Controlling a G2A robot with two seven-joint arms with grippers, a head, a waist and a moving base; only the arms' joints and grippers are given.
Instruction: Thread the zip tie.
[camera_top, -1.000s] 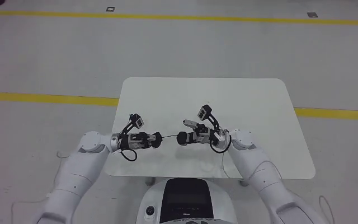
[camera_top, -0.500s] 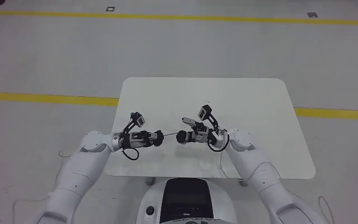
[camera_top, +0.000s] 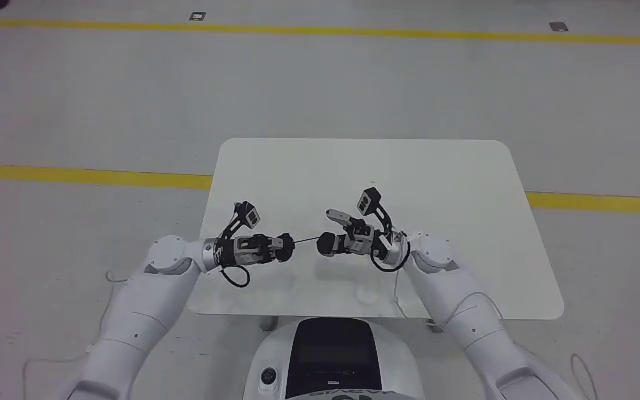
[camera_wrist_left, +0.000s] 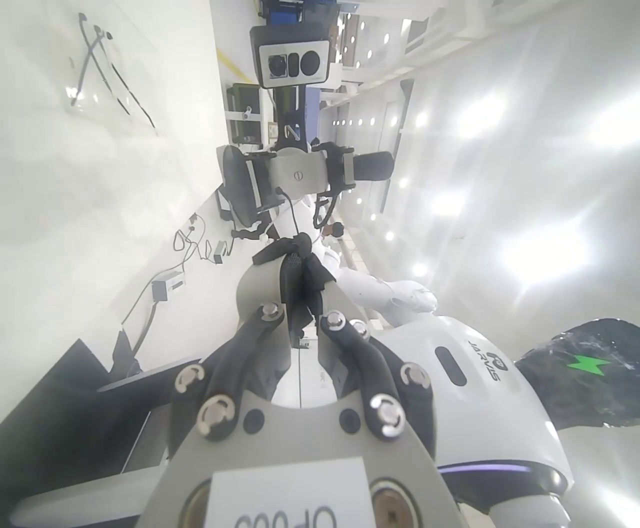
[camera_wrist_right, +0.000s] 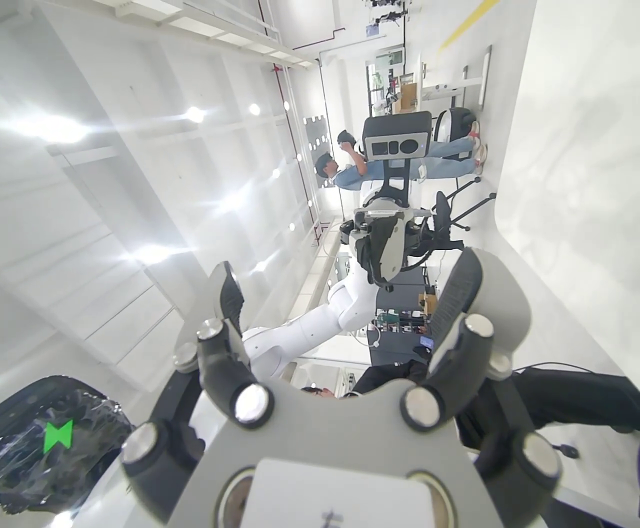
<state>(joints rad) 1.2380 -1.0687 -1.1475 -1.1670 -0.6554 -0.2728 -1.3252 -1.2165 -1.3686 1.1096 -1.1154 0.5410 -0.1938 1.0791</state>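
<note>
Zip tie (camera_top: 303, 239) is up off the table (camera_top: 450, 180), over the table's near strip at about 7 o'clock from the tabletop's middle. In the top view we see it as a thin dark line, nearly level, running from the left gripper (camera_top: 284, 247) out toward 3 o'clock. The left gripper is clenched on it: in the left wrist view we see its two dark fingers (camera_wrist_left: 292, 295) pressed together, with the black strap pinched between them and a short bent end sticking out past the tips. The right gripper (camera_top: 330, 231) sits close by at 3 o'clock of the left one and faces it. It is released: in the right wrist view we see its fingers (camera_wrist_right: 457, 287) spread wide apart. In the top view the free end of the zip tie reaches as far as the right gripper's nearer finger, but we cannot tell whether the two touch. Both grippers are held above the table, and each wrist view looks straight at the other arm's gripper.
</note>
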